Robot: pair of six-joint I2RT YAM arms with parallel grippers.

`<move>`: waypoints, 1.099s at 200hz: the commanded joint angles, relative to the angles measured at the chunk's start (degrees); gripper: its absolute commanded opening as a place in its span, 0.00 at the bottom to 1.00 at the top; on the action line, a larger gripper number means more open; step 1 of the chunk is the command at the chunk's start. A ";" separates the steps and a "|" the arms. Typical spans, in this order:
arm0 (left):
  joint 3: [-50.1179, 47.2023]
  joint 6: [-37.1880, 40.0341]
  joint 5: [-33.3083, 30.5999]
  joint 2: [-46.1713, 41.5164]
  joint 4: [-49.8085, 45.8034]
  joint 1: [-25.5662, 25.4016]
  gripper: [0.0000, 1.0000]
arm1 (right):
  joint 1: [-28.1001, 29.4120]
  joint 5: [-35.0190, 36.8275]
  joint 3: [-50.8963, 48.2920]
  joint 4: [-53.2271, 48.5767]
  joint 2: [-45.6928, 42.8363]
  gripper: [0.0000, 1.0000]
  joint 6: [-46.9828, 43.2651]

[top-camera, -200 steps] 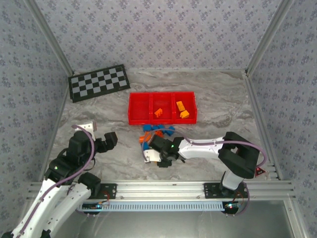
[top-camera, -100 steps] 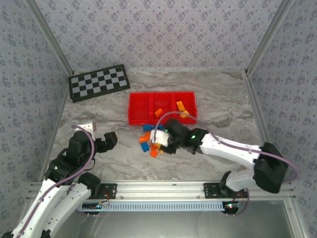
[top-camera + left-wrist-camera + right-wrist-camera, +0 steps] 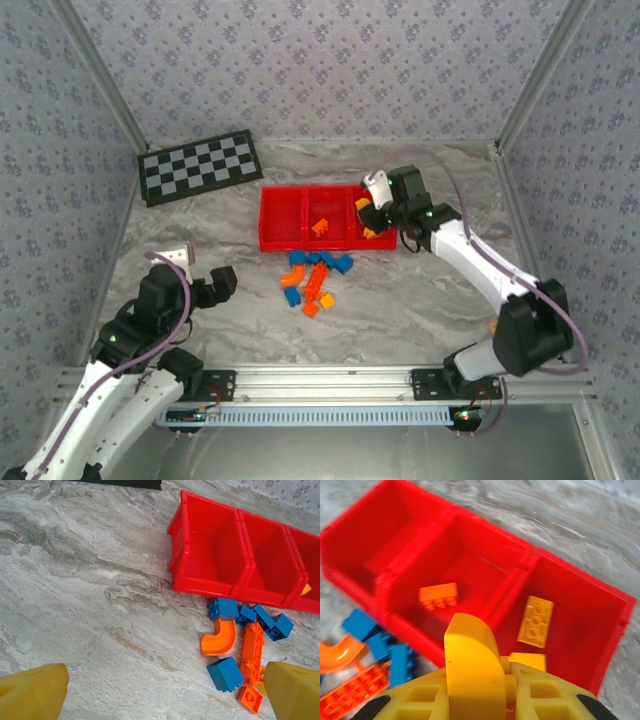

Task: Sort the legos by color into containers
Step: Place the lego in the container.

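- While it hovered over the tray (image 3: 290, 244), my right gripper (image 3: 371, 210) was clenched on what looked like a curved yellow brick (image 3: 470, 660). The brick stood upright between the pads (image 3: 545, 695), bottom centre of the wrist view.
- My read on why there: the right compartment (image 3: 580, 625) already had a flat yellow plate (image 3: 535, 621) in it, so yellow belonged in that one.
- In the top view the gripper sat over that right compartment, upper right of centre. In the wrist view the brick lined up close to the divider with the middle compartment (image 3: 475, 575), so I couldn't tell how well it was centred.
- The middle compartment had one orange brick (image 3: 438, 595). The left compartment (image 3: 210, 545) had no brick that I could see.
- My left gripper (image 3: 208, 283) was released, jaws wide, with its fingertips (image 3: 35, 692) at the bottom corners of its wrist view and nothing between them. It sat at the lower left of the top view, well apart from the tray, probably to leave the right arm room.
- The unsorted legos lay in a loose pile (image 3: 315, 280) just below the tray in the top view, down-left of my right gripper and clear of both grippers.
- In that pile, most of the blue bricks (image 3: 223, 608) sat just beside the tray's front wall. A curved orange piece (image 3: 220, 637) and a long orange piece (image 3: 251, 650) lay below them.
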 commanded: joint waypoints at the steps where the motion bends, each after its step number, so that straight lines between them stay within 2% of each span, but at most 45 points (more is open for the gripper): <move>1: -0.21 -0.04 -0.68 -0.54 0.04 -0.25 1.00 | -1.87 2.79 9.08 -5.62 6.30 0.09 7.11; 44: -0.18 0.03 -0.81 -0.54 -0.03 -0.40 1.00 | -2.32 6.75 23.92 -14.91 19.32 0.09 12.92; 70: -0.32 0.03 -0.86 -0.62 0.05 -0.65 1.00 | -2.15 10.85 29.49 -20.69 24.69 0.09 12.95; 150: -0.29 0.38 -0.86 -0.02 0.24 -0.67 1.00 | -1.67 18.70 29.89 -23.99 30.51 0.13 13.54; 220: -0.26 0.56 -0.56 0.78 0.32 -0.66 1.00 | 1.35 25.99 30.15 -23.83 34.71 0.18 11.74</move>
